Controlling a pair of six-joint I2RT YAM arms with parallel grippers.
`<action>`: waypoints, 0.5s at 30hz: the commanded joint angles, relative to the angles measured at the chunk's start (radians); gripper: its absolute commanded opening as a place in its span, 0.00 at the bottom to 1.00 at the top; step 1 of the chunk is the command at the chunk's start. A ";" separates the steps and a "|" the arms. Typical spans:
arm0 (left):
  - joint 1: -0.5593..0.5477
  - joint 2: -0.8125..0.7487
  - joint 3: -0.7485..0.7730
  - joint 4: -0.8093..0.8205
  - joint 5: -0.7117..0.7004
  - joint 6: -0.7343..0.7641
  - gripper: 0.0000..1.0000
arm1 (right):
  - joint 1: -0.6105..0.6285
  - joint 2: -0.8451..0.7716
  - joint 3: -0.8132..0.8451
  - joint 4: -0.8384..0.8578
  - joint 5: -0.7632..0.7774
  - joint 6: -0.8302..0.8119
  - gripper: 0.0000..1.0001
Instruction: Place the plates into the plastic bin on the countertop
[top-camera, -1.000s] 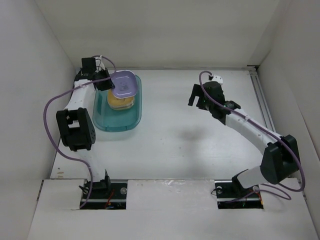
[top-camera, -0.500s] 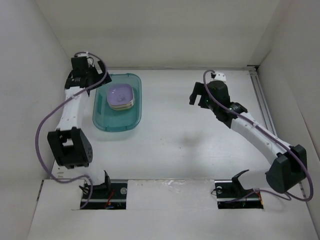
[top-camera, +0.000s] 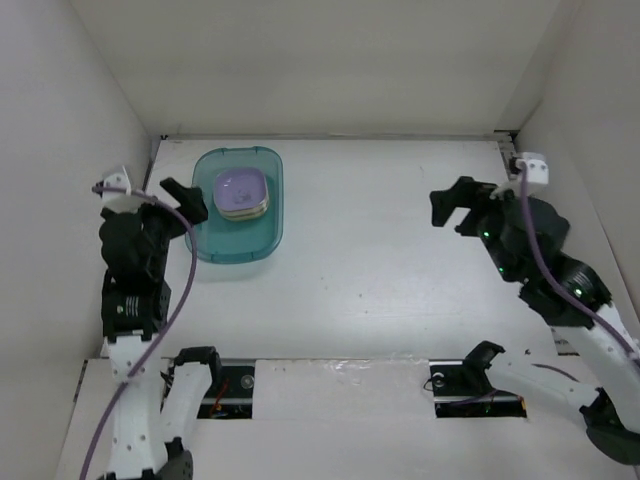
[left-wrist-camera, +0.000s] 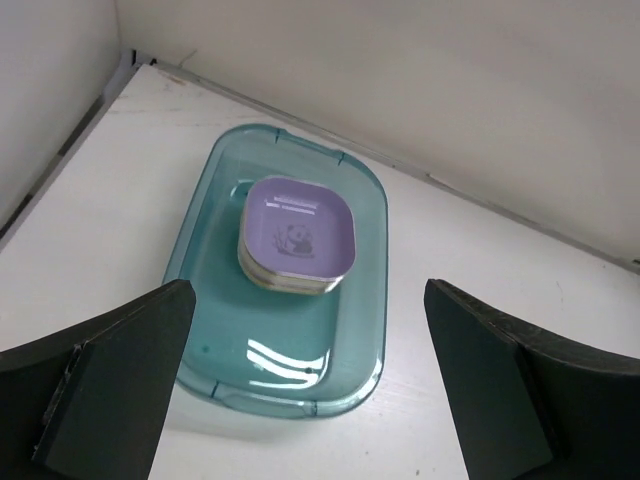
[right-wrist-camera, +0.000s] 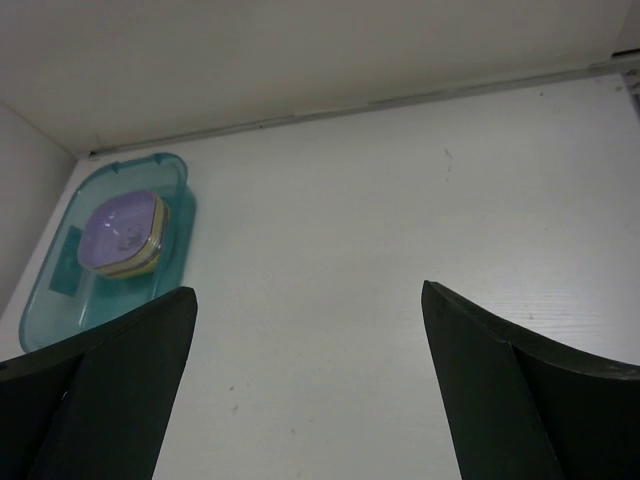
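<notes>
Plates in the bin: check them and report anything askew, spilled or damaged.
Nothing stands out. The plates sit in one neat stack, lavender on top, in the far half of the plastic bin. Nothing looks spilled or cracked.

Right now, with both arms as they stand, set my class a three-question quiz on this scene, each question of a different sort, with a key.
1. True or false: the stack of rounded-square plates, a lavender one on top, lies inside the translucent teal plastic bin.
2. Choose one: the left end effector is (A) shut on a plate, (B) open and holding nothing, (C) shut and holding nothing.
3. Short answer: how many plates lie on the white matte countertop outside the bin?

Key
1. True.
2. B.
3. None in view.
</notes>
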 joint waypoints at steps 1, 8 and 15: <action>-0.001 -0.131 -0.143 0.035 0.032 -0.028 1.00 | 0.010 -0.097 0.052 -0.138 0.075 -0.037 1.00; -0.001 -0.268 -0.223 0.037 -0.015 -0.071 1.00 | 0.020 -0.246 0.019 -0.135 0.084 -0.057 1.00; -0.001 -0.240 -0.233 0.037 0.030 -0.071 1.00 | 0.039 -0.220 0.018 -0.144 0.141 -0.057 1.00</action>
